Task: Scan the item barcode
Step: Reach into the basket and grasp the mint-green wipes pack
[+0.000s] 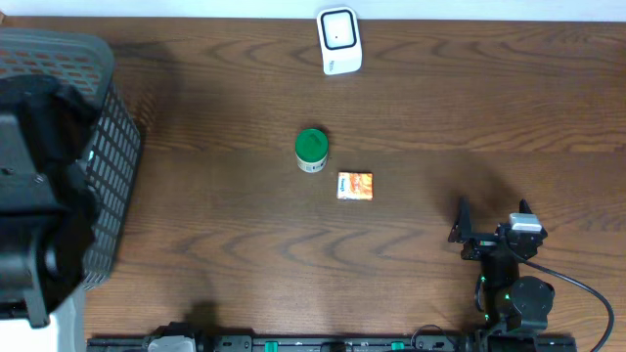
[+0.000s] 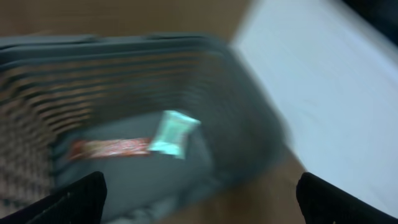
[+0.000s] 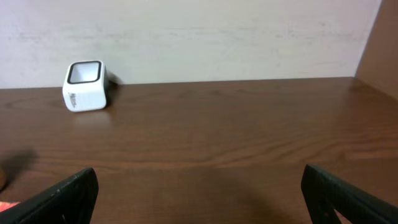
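Note:
A white barcode scanner (image 1: 338,41) stands at the table's far edge, and in the right wrist view the scanner (image 3: 85,86) sits far off to the left. Two items lie mid-table: a green-lidded jar (image 1: 311,150) and an orange packet (image 1: 355,186). My right gripper (image 3: 202,199) is open low over bare wood at the front right, with nothing between its fingers. My left gripper (image 2: 202,205) is open above the grey basket (image 2: 249,124). The blurred picture shows a teal packet (image 2: 174,134) and a red bar (image 2: 109,147) lying inside it.
The grey mesh basket (image 1: 112,147) fills the table's left side, with the left arm (image 1: 29,196) over it. The right arm (image 1: 509,244) stands at the front right, a cable trailing from it. A wall rises behind the scanner.

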